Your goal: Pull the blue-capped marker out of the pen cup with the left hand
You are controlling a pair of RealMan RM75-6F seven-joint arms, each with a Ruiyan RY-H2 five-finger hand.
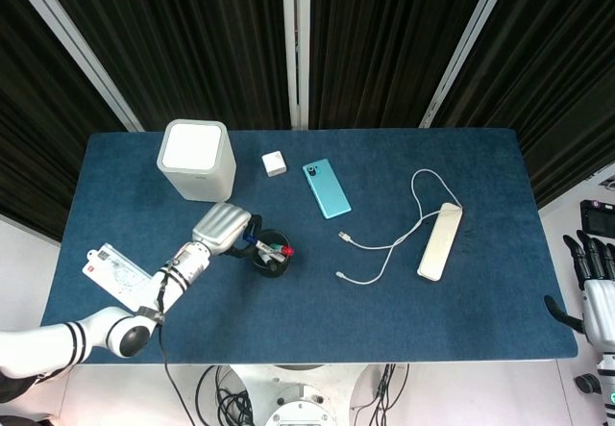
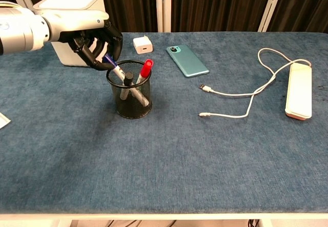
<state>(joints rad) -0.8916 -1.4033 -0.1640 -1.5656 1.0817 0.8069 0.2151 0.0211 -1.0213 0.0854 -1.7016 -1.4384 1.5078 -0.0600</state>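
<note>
Two hands on this rig, but only one is busy. Starting at the left edge, a white card (image 1: 112,270) lies at about 9 o'clock from the cup, and a white box (image 2: 72,19) stands at the back, around 11 o'clock. The left hand (image 2: 95,41) hangs right over the cup's back-left rim, fingers curled down around the blue-capped marker (image 2: 113,66), thumb and fingertips closing on its cap. That marker is in the pen cup (image 2: 129,91), leaning toward 10 o'clock, with a red-capped marker (image 2: 144,70) and a black-capped one (image 2: 128,78) beside it. At 1 o'clock from the cup there's a small white charger (image 2: 143,44), then a teal phone (image 2: 187,60). Further right, at 3 o'clock, a white cable (image 2: 242,91) loops toward a white power strip (image 2: 299,90). The right hand (image 1: 596,287) sits off the table's right edge, fingers straight and apart, holding nothing.
</note>
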